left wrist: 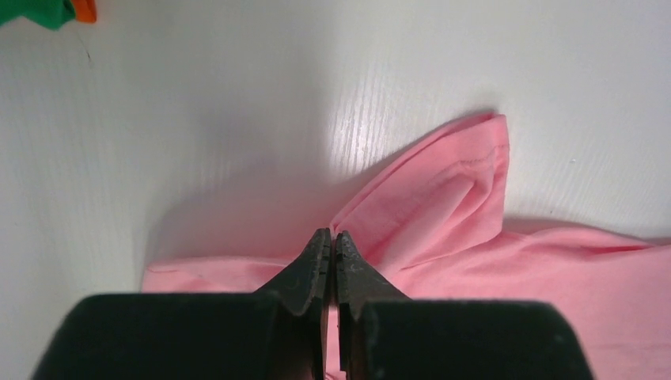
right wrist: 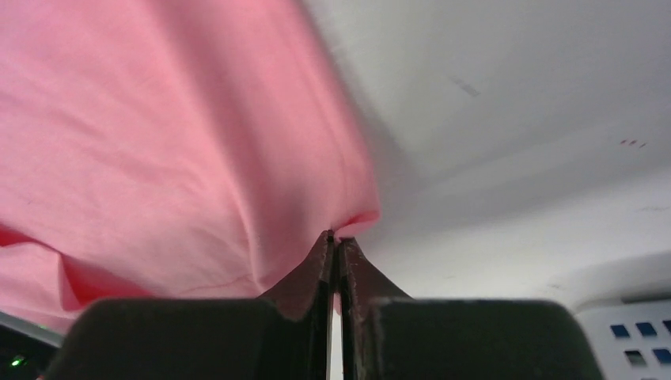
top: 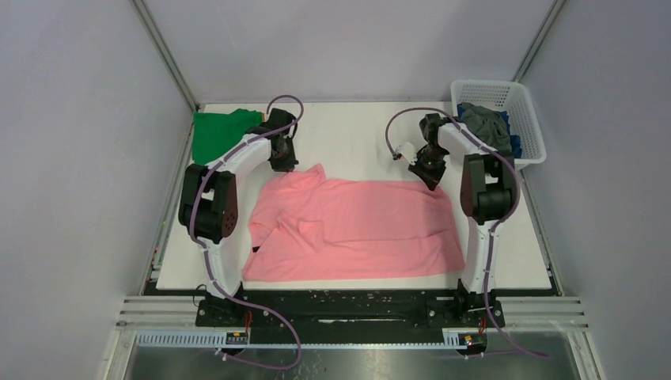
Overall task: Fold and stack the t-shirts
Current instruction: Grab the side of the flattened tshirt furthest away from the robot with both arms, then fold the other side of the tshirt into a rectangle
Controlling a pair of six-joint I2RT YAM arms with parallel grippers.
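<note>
No readable text, label or number anywhere.

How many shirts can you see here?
5: a pink shirt spread mid-table, a green shirt at the far left corner, an orange shirt peeking beside it, and a grey shirt and blue shirt in the basket. Others may be hidden.

The pink t-shirt (top: pixel 356 229) lies spread, rumpled, centrally; green t-shirt (top: pixel 217 133) far left; grey t-shirt (top: pixel 484 123), blue t-shirt (top: pixel 514 146) heaped far right.
</note>
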